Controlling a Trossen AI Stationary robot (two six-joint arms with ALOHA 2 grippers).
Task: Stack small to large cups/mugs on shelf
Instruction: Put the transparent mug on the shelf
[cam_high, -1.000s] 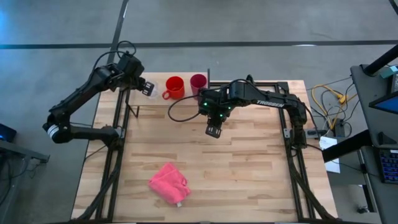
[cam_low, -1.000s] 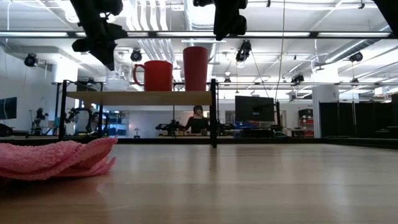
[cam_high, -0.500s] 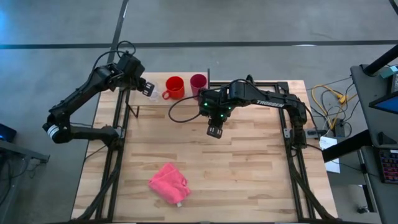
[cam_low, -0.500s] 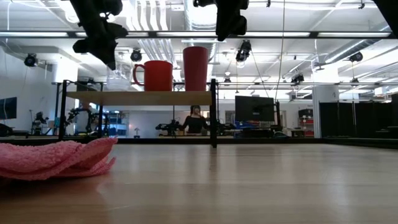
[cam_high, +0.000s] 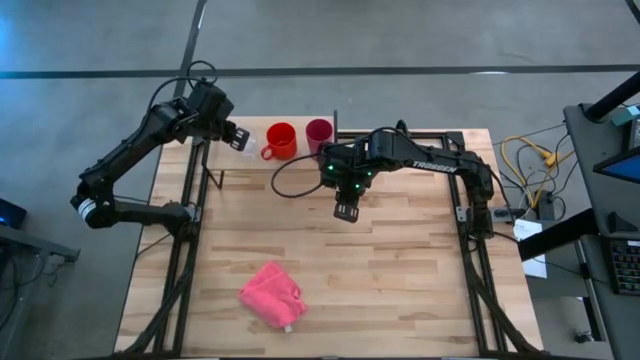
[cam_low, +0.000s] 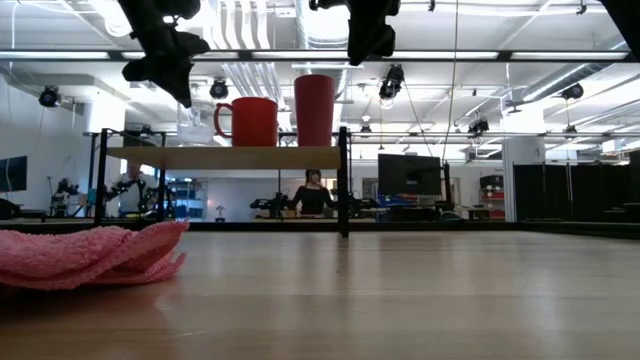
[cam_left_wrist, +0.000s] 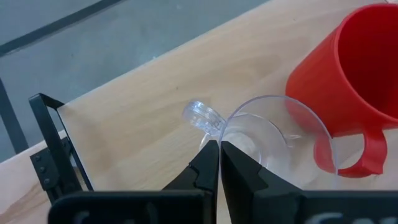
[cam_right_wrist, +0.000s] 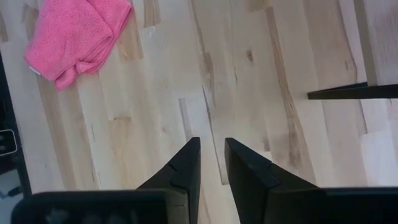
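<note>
A pink cloth (cam_low: 90, 252) is lying crumpled at the near edge of the wooden tabletop (cam_high: 400, 270), toward the left arm's side. Farther in, the right gripper (cam_high: 344, 209) is hanging over bare boards near the table's middle, holding nothing; its fingers (cam_right_wrist: 180, 163) are standing only a narrow gap apart (nearly closed, with just wood showing between them).

Beyond it, the shelf (cam_low: 225, 157) is standing along the far edge of the table on thin black uprights. Three vessels are sitting in a row on its board. The magenta tumbler (cam_high: 319, 134) is standing at the end nearest the table's middle, with the red-orange mug (cam_high: 281, 140) just beside it, handle turned toward the near side. Next to the mug, the small clear cup (cam_left_wrist: 273, 143) is resting on the board, close against the mug's handle.

The left gripper (cam_left_wrist: 219, 157) is reaching in over that end of the shelf, its fingers (cam_left_wrist: 205, 167) hovering empty above the clear cup (the pads are sitting together with nothing between them). In the room behind, a person (cam_low: 314, 192) is sitting at a desk.
</note>
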